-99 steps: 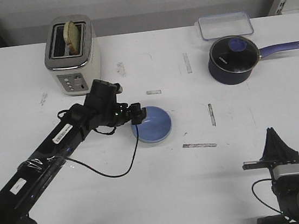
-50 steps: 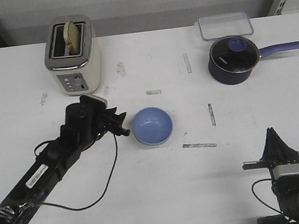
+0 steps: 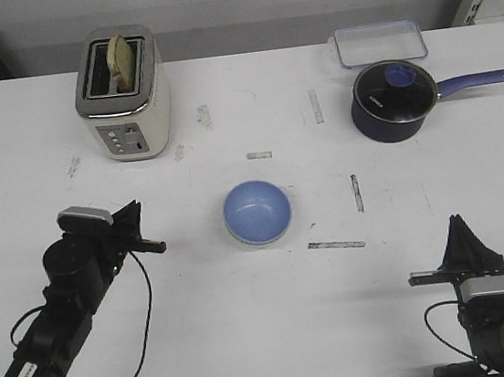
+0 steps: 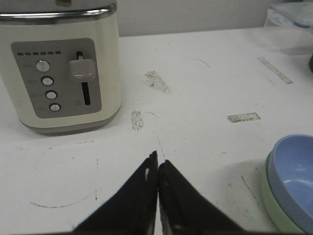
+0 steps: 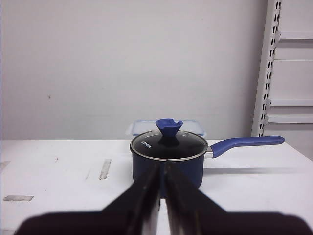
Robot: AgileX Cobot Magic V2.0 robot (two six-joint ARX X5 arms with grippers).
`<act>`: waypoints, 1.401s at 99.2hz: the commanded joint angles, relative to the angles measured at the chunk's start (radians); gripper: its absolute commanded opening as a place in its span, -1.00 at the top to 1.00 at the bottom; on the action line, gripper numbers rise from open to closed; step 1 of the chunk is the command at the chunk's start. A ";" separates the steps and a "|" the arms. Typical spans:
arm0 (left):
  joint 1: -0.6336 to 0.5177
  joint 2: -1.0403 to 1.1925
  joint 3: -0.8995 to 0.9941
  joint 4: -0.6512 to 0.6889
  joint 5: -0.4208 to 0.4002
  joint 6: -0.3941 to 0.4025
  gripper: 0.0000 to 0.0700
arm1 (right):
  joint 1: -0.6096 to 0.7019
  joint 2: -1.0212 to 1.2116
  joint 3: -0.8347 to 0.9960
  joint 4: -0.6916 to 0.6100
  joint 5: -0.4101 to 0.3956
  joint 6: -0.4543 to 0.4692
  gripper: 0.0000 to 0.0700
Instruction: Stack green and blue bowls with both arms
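- We see the left gripper (image 4: 157,169) with its two black fingers pressed together to one point; the jaws are closed and hold nothing.
- In the front view the left gripper (image 3: 153,247) hangs over bare table (image 3: 252,336), well apart from the bowls, its tip aimed past them.
- Off to one side of the left jaws sits the blue bowl (image 4: 292,178), nested inside the green bowl (image 4: 275,204); only a thin green rim shows beneath the blue one.
- From the front we see the blue bowl (image 3: 257,211) upright near the table's middle, with just a pale edge of the bowl under it along its near side.
- Beyond the left jaws, on the other side from the bowls, stands a cream toaster (image 4: 61,73), its lever and round buttons facing the wrist camera; the front view shows a slice of bread (image 3: 122,61) in its slot.
- We see the right gripper (image 5: 162,183) with its fingers drawn together, a thin sliver of gap between them; the jaws are closed and empty.
- In the front view the right gripper (image 3: 460,225) points upward at the near right edge of the table, far from the bowls.
- Straight ahead of the right jaws sits a dark blue saucepan (image 5: 168,156) with a glass lid and a long handle.
- Just behind the saucepan lies a clear container (image 3: 379,42) with a blue-edged lid.
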 commanded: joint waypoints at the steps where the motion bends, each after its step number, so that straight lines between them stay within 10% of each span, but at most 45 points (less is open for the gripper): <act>1: 0.013 -0.045 -0.053 0.057 -0.002 -0.013 1.00 | -0.001 -0.002 0.007 0.010 0.000 0.017 0.98; 29: 0.121 -0.304 -0.339 0.266 -0.001 -0.011 1.00 | -0.001 -0.002 0.007 0.010 0.000 0.017 0.98; 69: 0.258 -0.576 -0.402 0.034 0.001 -0.011 1.00 | 0.000 -0.002 0.007 0.010 0.000 0.017 0.98; 139: 0.262 -0.695 -0.402 0.033 0.001 -0.009 1.00 | 0.000 -0.002 0.007 0.010 0.000 0.017 0.98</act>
